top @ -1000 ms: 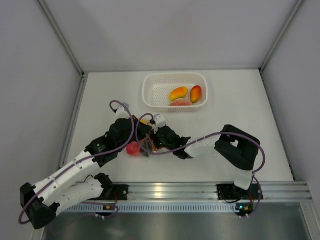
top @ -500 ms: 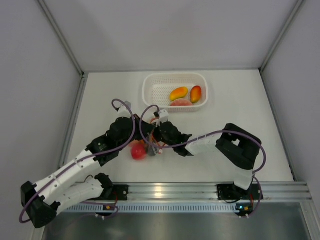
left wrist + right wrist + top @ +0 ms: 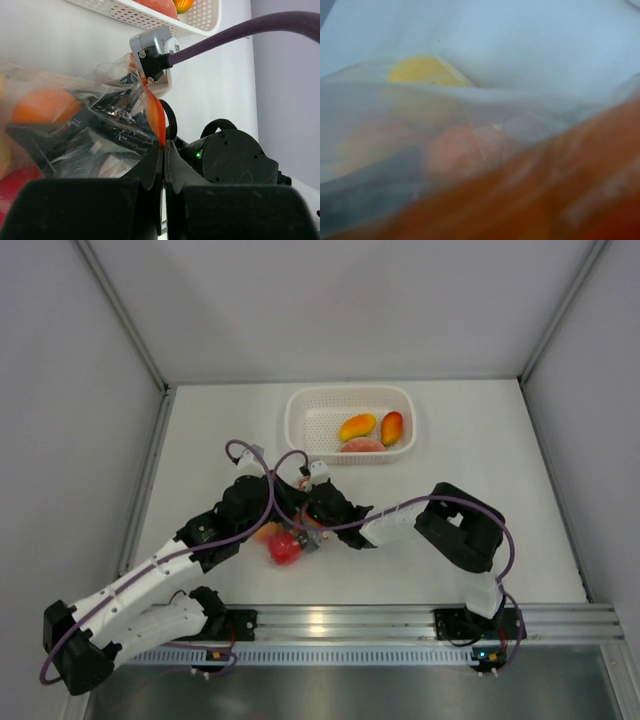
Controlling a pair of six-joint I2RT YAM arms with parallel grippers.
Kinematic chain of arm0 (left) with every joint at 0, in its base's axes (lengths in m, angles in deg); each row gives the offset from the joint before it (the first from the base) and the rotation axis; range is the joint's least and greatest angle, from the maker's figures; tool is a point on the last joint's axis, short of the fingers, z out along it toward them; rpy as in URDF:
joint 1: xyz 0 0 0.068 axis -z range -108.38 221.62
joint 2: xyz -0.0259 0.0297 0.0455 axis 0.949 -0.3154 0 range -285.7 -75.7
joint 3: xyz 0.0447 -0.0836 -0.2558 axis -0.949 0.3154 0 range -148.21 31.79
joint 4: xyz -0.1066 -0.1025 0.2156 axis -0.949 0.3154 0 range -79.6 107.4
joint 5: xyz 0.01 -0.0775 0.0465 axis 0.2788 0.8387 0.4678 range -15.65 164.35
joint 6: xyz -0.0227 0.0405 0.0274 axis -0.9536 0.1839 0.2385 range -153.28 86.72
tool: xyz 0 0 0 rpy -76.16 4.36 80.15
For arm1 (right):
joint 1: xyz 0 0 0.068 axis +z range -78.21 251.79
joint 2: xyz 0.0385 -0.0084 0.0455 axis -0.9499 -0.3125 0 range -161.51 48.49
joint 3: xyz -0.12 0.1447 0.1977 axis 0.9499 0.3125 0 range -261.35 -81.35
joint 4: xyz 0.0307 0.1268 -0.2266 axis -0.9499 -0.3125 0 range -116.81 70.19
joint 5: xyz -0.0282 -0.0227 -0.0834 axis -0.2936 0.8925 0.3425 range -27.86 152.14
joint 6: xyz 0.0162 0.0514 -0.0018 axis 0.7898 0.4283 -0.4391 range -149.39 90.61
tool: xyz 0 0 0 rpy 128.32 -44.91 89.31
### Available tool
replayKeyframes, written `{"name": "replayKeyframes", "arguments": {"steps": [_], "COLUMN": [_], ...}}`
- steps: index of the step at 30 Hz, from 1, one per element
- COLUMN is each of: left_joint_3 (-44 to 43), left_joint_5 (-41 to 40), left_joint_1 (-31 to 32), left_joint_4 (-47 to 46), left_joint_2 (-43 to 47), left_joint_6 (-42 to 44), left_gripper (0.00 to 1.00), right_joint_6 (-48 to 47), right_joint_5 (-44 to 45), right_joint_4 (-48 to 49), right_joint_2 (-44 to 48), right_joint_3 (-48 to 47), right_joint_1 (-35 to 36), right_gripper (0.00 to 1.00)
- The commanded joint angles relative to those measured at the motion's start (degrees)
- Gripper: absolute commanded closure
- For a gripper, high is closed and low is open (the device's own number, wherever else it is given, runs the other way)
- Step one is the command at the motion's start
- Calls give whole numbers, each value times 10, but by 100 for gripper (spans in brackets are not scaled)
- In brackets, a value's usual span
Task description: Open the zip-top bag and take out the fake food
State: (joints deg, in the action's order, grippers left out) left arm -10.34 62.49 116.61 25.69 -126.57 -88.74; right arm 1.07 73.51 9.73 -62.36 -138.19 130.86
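One red fruit [image 3: 285, 550] has slid farther from the basket [image 3: 297, 430], so the bag [image 3: 90, 120] is being worked. Your left gripper [image 3: 164, 147] pinches its zip strip [image 3: 154, 107] tight; the right gripper [image 3: 303, 528] jaws stand wide open.

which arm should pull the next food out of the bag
Probably right: the left hand is shut on the zip strip, holding the bag, while the right hand sits against it with food just ahead.

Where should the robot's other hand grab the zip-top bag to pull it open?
Grab the orange-red zip strip of the zip-top bag, higher up than where the left gripper pinches it. It stands on edge like a thin ridge, so probably come from its free end, the white basket side, one finger on each face. The crinkly clear plastic would likely slip.
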Motion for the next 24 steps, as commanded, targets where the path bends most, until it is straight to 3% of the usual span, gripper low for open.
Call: {"name": "replayKeyframes", "arguments": {"steps": [1,5,6,7,15,24], "left_joint_3": [10,15,15,17,20,16], "left_joint_5": [-19,-30,-31,-32,-34,-36], "left_joint_1": [2,2,2,2,2,2], "left_joint_4": [-32,-32,-32,-32,-32,-32], "left_joint_2": [10,7,8,9,10,15], "left_joint_6": [9,9,9,11,25,32], "left_gripper": [100,100,100,100,100,100], "right_joint_6": [7,3,1,0,-22,-57], "right_joint_5": [-2,-3,-3,-3,-13,17], "right_joint_4": [-4,-10,-1,9,-30,-138], "right_joint_2": [15,11,16,28,151,310], "right_joint_3": [24,23,26,38,64,99], "right_joint_1": [-5,-5,-6,-6,-4,-7], "right_gripper": [12,29,40,42,44,44]}}
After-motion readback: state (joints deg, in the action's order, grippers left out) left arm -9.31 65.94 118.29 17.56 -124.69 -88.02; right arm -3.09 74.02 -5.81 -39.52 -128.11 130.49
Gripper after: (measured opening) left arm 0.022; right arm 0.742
